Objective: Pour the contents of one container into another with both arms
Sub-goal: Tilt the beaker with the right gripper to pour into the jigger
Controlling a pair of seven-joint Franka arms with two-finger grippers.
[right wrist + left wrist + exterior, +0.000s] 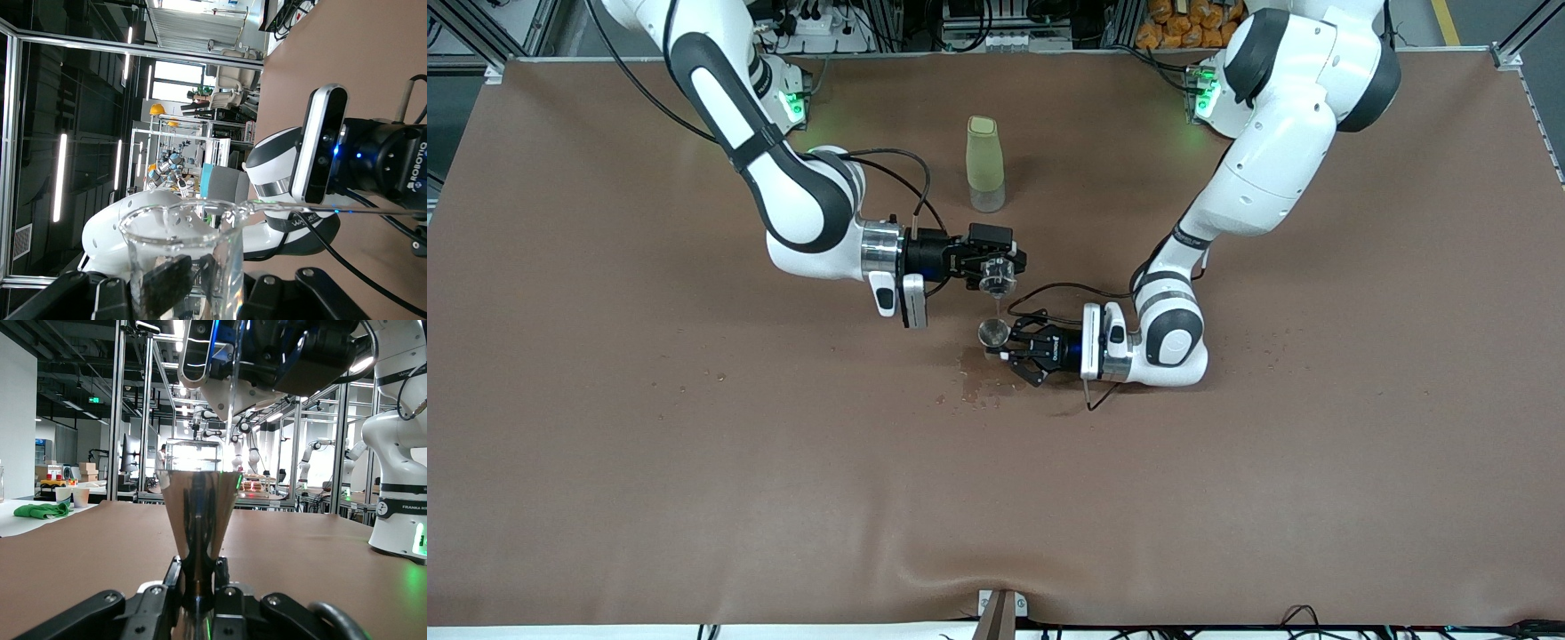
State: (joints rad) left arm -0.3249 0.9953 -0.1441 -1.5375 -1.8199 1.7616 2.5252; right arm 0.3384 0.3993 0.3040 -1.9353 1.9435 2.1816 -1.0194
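Right tool (996, 267) clamps beaker (997, 278); left tool (1009, 347) clamps jigger (993, 334).

Bottle (984, 164) stands near both tools.

Front view: high camera across the table (605, 444), facing both arm bases, whole tabletop in frame.

Left wrist view: low, level with the tabletop, tight on the steel jigger (199, 527), other arm overhead.

Right wrist view: rolled sideways, close on the glass cup (183, 260).

Shared ground: jigger (994, 334) and cup (996, 276) at mid-table.
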